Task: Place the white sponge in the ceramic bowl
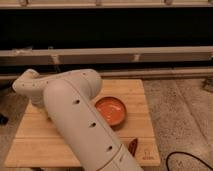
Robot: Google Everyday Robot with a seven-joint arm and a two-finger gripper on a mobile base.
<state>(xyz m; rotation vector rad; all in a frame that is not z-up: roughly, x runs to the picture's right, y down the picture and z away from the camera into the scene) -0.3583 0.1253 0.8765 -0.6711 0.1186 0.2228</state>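
The ceramic bowl (pixel 111 111) is a shallow glossy orange-red dish, empty, sitting right of centre on the wooden board (pixel 142 95). My white arm (pixel 75 115) rises from the bottom edge, bends at an elbow (pixel 31 85) over the board's left side and covers much of the board. The gripper is hidden behind this arm, somewhere low over the board's left part. The white sponge is hidden from view.
A small dark red chili-shaped thing (pixel 133 146) lies near the board's front right corner. A black cable (pixel 187 159) curls on the speckled floor at the lower right. Behind the board runs a long pale rail (pixel 160 54) with dark space under it.
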